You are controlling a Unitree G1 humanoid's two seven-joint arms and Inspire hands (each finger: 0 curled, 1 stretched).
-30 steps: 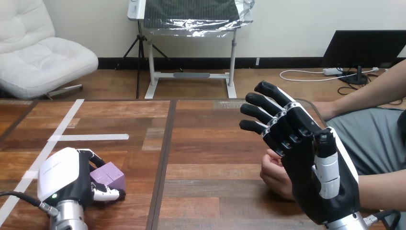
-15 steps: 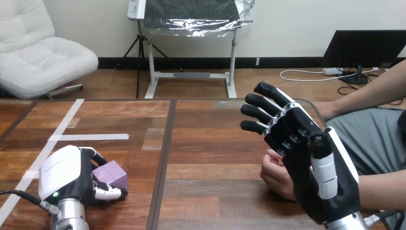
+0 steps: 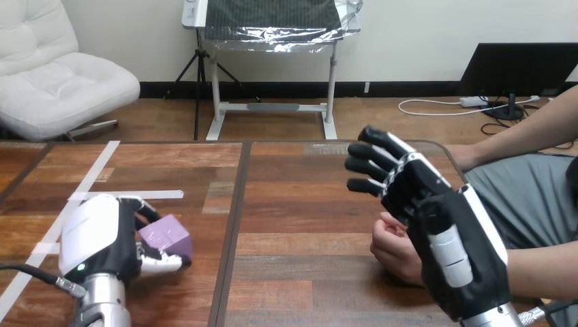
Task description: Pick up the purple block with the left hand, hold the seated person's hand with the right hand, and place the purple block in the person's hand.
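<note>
The block is pale purple. The left robot hand has a white back shell over black, with black-and-white fingers. The right robot hand is mostly black with white panels. The counter is reddish-brown planked wood, crossed by white tape strips.

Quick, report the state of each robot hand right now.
Left robot hand: closed on the purple block.
Right robot hand: open, not gripping the person's hand.

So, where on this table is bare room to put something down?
The middle of the table is bare, between the purple block in the left robot hand and the person's hand. Beyond the white tape is free too. Crowded: around the right robot hand.
</note>
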